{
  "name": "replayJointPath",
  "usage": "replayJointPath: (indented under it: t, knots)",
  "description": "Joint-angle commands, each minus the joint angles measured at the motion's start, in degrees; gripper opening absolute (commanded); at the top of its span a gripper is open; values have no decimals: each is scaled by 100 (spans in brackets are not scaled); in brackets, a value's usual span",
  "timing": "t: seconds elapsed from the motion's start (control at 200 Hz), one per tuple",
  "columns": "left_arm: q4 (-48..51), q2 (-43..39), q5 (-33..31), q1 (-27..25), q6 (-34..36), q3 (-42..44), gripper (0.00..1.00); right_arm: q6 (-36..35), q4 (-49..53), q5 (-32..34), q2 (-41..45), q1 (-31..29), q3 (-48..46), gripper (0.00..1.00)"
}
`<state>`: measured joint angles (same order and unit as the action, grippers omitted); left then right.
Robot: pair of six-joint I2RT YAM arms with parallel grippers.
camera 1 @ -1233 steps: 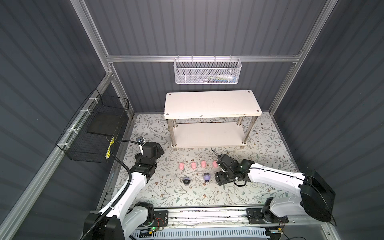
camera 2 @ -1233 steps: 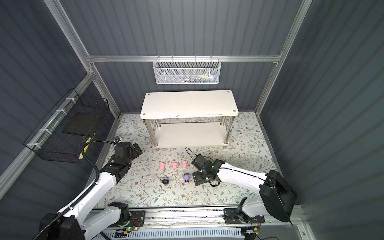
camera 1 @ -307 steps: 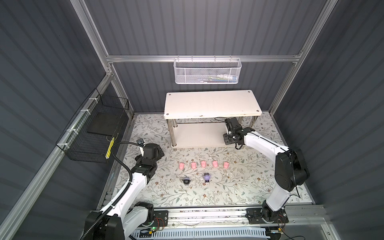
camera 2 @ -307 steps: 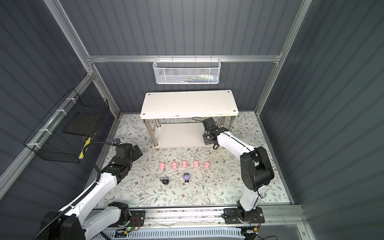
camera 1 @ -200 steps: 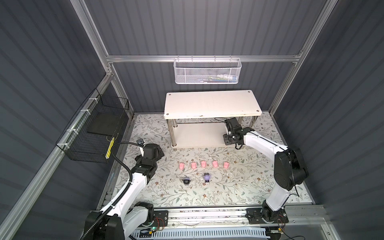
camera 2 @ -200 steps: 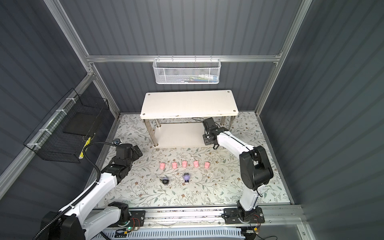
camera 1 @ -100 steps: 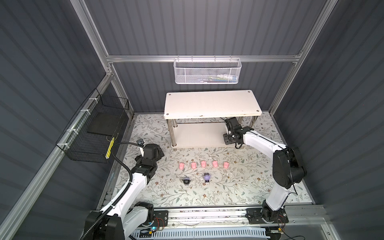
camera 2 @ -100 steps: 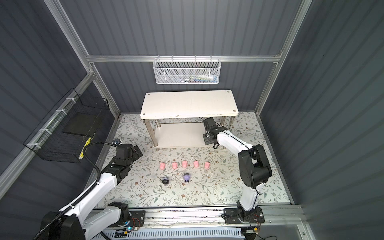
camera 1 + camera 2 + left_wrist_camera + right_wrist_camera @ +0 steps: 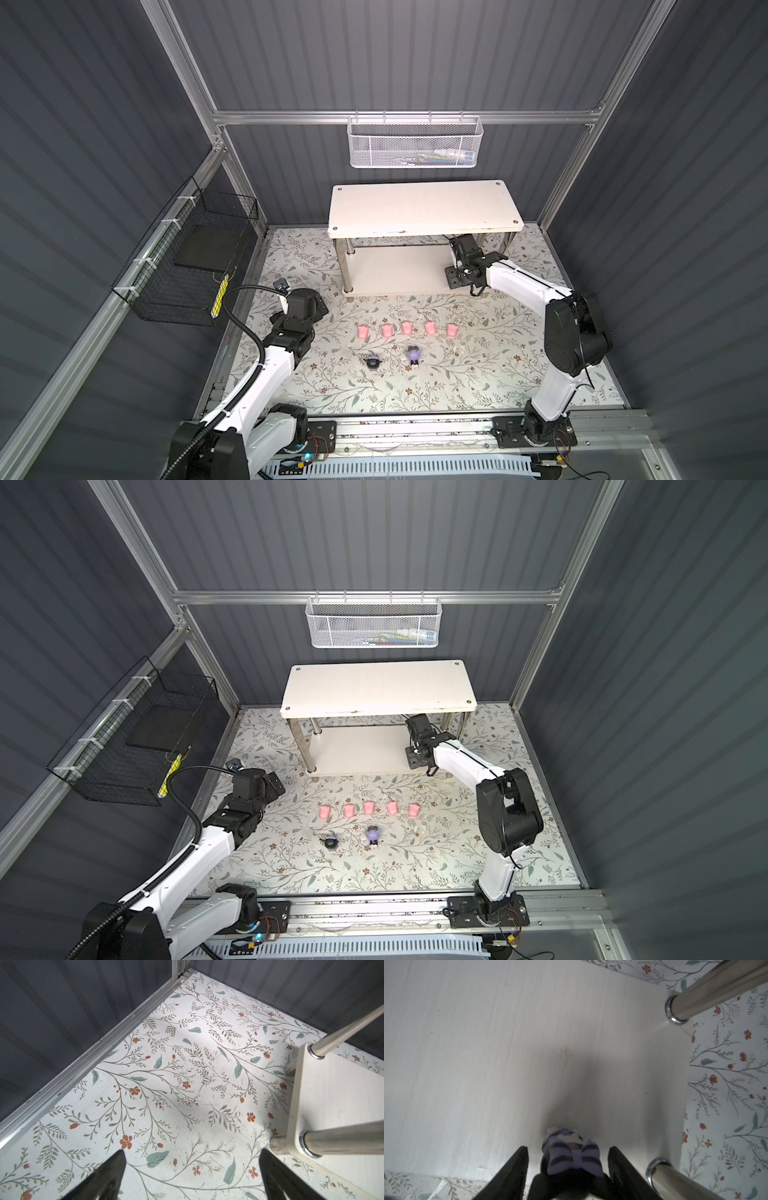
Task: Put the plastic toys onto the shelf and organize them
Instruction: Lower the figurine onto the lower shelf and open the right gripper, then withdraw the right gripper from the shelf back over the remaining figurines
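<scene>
The white two-tier shelf [image 9: 424, 208] stands at the back of the floral mat. My right gripper [image 9: 568, 1149] reaches under its top board, over the right end of the lower tier [image 9: 508, 1043]. Its jaws are open, and a black-and-lavender striped toy [image 9: 571, 1155] sits between them on that tier with a gap on each side. In both top views several pink toys [image 9: 407, 327] stand in a row on the mat, with two black-and-lavender toys [image 9: 373, 360] [image 9: 414, 354] in front of them. My left gripper [image 9: 192, 1152] hangs open and empty over the mat by the shelf's front left leg [image 9: 332, 1140].
A white mesh basket [image 9: 415, 145] hangs on the back wall above the shelf. A black wire basket [image 9: 187, 262] is fixed to the left wall. Shiny metal legs [image 9: 691, 997] stand close to my right gripper. Dark corrugated walls enclose the mat.
My right gripper's jaws have spread apart from the black-and-lavender toy, which now rests on the lower tier. The left arm has not moved.
</scene>
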<state>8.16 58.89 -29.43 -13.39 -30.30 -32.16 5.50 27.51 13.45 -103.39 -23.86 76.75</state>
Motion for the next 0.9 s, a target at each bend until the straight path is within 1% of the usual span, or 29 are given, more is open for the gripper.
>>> replayJointPath:
  t: [0.0,0.545,0.805,0.895]
  knots:
    - [52,-39,-101,-6,-76,79,100,86,13,-37,221,30,29,65]
    - [19,26,-72,-6,-81,74,100,370,-59,-194,918,22,-392,79]
    - [41,6,-72,-6,-91,74,100,581,-192,-295,1300,28,-750,80]
    - [45,11,-65,-6,-90,78,100,668,-321,-338,1580,23,-995,80]
